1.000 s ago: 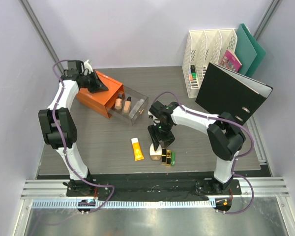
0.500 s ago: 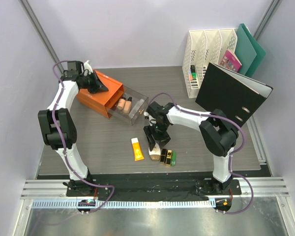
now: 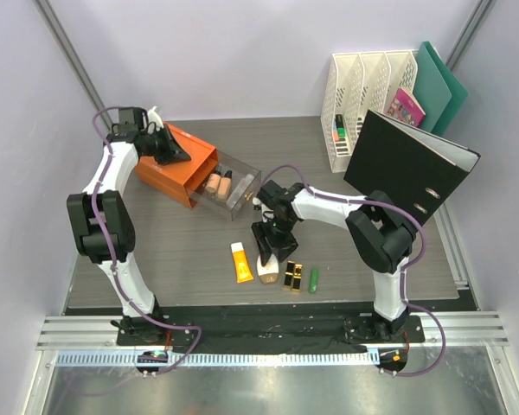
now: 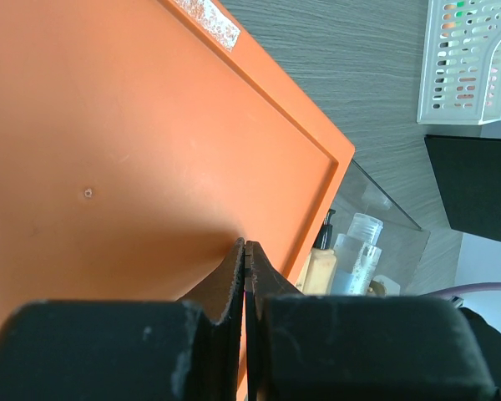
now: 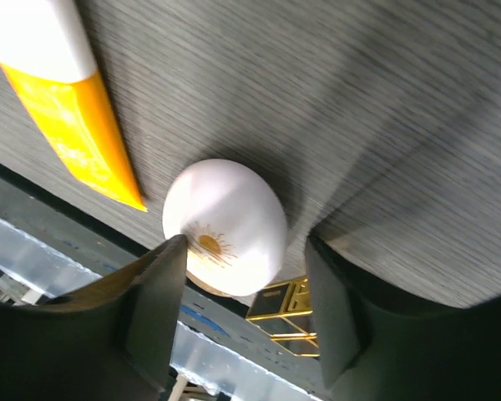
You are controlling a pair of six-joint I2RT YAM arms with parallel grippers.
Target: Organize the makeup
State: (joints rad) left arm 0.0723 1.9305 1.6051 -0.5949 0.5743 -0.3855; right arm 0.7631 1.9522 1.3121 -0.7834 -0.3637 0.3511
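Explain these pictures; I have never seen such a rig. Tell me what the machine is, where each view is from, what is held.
These are two robot arms bolted at the near edge of the table, each ending in two-fingered jaws. The wide picture looks down from above and behind: left arm on the left, right arm on the right. The other two come from cameras on the wrists, each showing its own jaws close up. On the table lie an orange-yellow tube, a cream oval compact, black-gold lipsticks and a small green tube. An orange box has a clear drawer open, with foundation bottles inside. The left jaws are shut on nothing, over the box's top. The right jaws stand open either side of the compact, not gripping it yet.
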